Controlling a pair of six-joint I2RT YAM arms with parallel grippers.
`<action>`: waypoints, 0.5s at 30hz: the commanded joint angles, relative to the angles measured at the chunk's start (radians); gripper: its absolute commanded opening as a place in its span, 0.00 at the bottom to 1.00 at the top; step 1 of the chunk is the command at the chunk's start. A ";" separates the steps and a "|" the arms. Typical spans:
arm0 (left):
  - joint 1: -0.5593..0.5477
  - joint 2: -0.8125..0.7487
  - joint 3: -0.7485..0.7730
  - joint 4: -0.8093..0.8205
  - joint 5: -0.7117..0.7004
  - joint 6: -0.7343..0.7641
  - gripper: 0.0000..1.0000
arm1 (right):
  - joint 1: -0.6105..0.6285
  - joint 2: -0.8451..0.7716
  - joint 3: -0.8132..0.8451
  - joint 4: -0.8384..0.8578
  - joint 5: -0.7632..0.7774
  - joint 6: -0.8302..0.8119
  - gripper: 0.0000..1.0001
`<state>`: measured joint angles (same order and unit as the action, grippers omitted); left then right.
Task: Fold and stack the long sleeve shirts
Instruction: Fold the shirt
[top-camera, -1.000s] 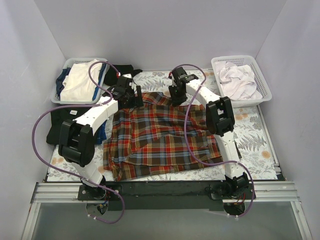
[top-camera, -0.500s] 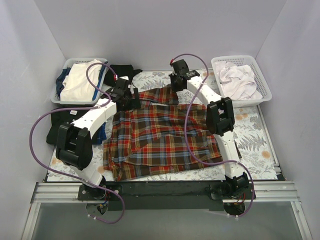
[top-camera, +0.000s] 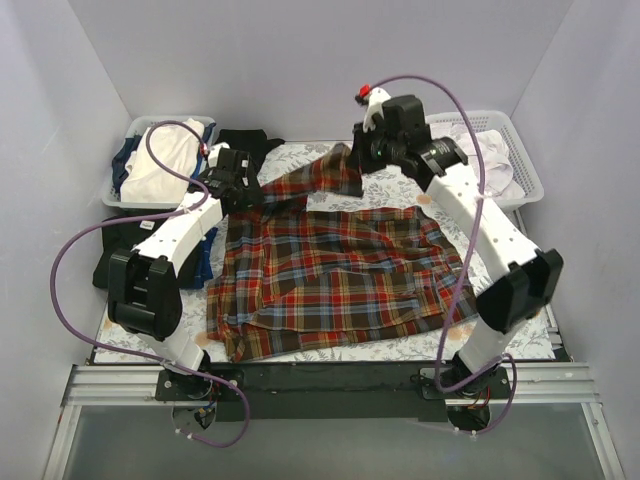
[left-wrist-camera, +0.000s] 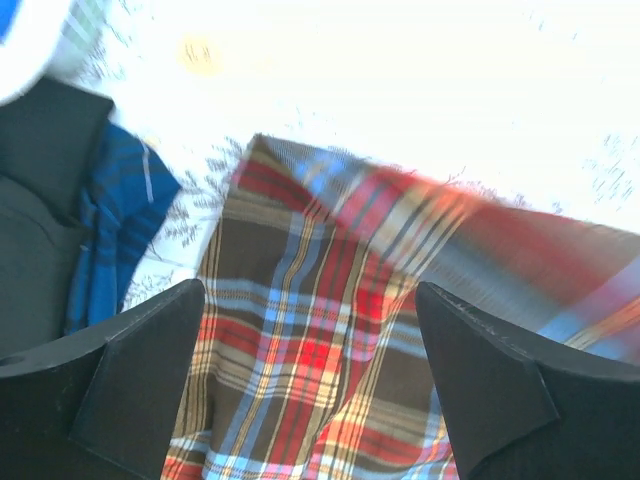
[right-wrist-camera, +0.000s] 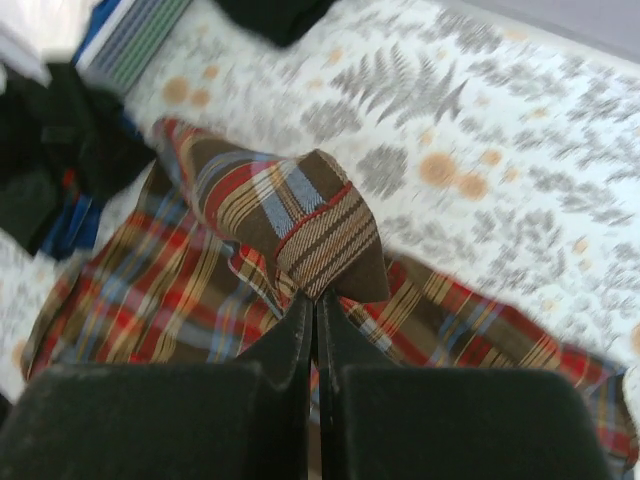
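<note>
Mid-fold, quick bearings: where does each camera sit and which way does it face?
Top external: above and behind the robot, looking down on the table; both arms show.
Left wrist: on the left arm, looking down at the plaid shirt through the open left end effector.
Right wrist: on the right arm, looking down past the shut right end effector pinching a lifted fold.
Shared: all three show the plaid shirt.
</note>
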<state>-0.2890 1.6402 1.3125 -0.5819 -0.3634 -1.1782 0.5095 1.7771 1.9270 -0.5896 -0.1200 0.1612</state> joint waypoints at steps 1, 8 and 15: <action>0.011 -0.046 0.062 0.013 -0.060 -0.032 0.88 | 0.089 -0.155 -0.282 -0.164 -0.014 -0.074 0.01; 0.024 -0.034 0.064 0.013 -0.097 -0.106 0.88 | 0.119 -0.521 -0.551 -0.275 -0.118 -0.078 0.01; 0.025 0.042 0.125 -0.006 -0.066 -0.089 0.89 | 0.152 -0.657 -0.697 -0.432 -0.325 -0.101 0.01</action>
<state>-0.2691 1.6619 1.3785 -0.5793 -0.4244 -1.2648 0.6365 1.1660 1.3113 -0.9222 -0.2928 0.0856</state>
